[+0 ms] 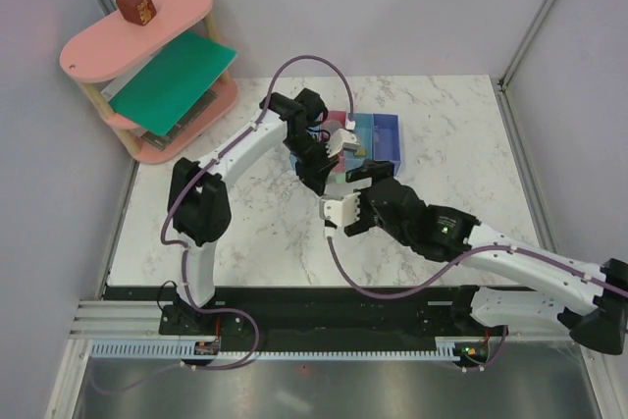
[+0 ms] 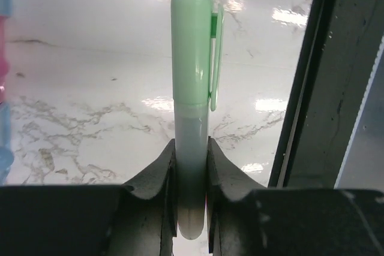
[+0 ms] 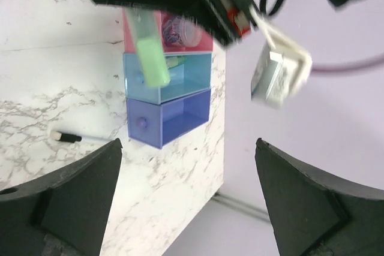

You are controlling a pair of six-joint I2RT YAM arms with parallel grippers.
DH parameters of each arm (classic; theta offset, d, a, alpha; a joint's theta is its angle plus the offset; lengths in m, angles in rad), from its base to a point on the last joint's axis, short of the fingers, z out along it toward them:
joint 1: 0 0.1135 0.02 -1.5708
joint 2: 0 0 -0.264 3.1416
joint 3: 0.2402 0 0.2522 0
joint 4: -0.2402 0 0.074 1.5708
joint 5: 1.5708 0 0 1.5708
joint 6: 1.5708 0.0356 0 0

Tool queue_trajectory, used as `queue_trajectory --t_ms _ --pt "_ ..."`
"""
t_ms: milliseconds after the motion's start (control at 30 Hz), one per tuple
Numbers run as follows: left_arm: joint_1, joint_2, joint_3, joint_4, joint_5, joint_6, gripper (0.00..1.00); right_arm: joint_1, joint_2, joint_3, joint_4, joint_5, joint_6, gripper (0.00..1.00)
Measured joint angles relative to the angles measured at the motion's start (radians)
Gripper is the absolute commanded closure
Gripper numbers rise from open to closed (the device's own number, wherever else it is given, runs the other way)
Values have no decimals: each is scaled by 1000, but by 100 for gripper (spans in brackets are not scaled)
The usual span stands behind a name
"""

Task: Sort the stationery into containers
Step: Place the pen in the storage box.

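The left pincer (image 2: 191,166) is pressed together on a mint-green marker (image 2: 192,58). It pinches the pale barrel near the bottom end, so the capped end with its clip sticks straight out past the tips. In the right wrist view the marker hangs slanted beneath that pincer. Its cap overlaps the seam between the pink bin (image 3: 201,41) and the light-blue bin (image 3: 186,82), above both and touching neither.

The violet bin (image 3: 174,118) sits on the far side of the light-blue one from the pink. A thin black-tipped pen (image 3: 72,138) lies on the table (image 1: 451,144), off to the side of the bins.

The right pincer (image 3: 186,148) is spread wide and holds nothing. It hangs close beside the left pincer, with the bins ahead of its tips.

The step in hand looks like dropping the marker into a bin. Something green shows inside the light-blue bin, so that is probably the target, though what the green thing is cannot be told. To do it well:

- Bring the cap fully over that bin, off the pink wall.
- Turn the wrist so the marker lies along the bin's length, since it may be too long to go in crosswise.
- Lower it until the cap is below the rim, then open, so it cannot bounce out.
- Keep the right pincer back, as the two are crowded.
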Motion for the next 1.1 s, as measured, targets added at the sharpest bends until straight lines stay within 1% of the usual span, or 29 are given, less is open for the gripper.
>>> queue_trajectory --t_ms 100,200,300,433,567,667,767,833,967,1000,1067,1100 --pt "46 0 -3 66 -25 -98 98 -1 -92 -1 -64 -1 102 2" --pt "115 3 2 160 -86 -227 98 -7 -161 -19 -95 8 215 2" --pt "174 34 50 223 -153 -328 98 -41 -189 -49 -114 17 313 2" --pt "224 112 145 285 -259 -441 98 -105 -160 -74 -135 25 416 2" --pt "224 204 230 309 -347 -523 98 -138 -116 -74 -143 18 475 2" --pt "217 267 274 318 -371 -572 98 -181 -82 -73 -146 -12 526 2" --pt "212 314 289 320 -369 -611 97 -275 -19 -62 -154 -71 603 2" --pt "212 342 301 321 -364 -629 92 -351 54 -43 -165 -143 671 2" --pt "214 365 328 320 -348 -652 78 -455 182 -17 -178 -297 768 2" --pt "215 365 333 320 -344 -652 73 -472 213 -12 -177 -331 789 2" --pt "214 365 338 322 -336 -652 67 -507 270 -6 -174 -391 828 2" --pt "214 365 339 322 -332 -652 66 -524 296 -5 -169 -418 846 2"
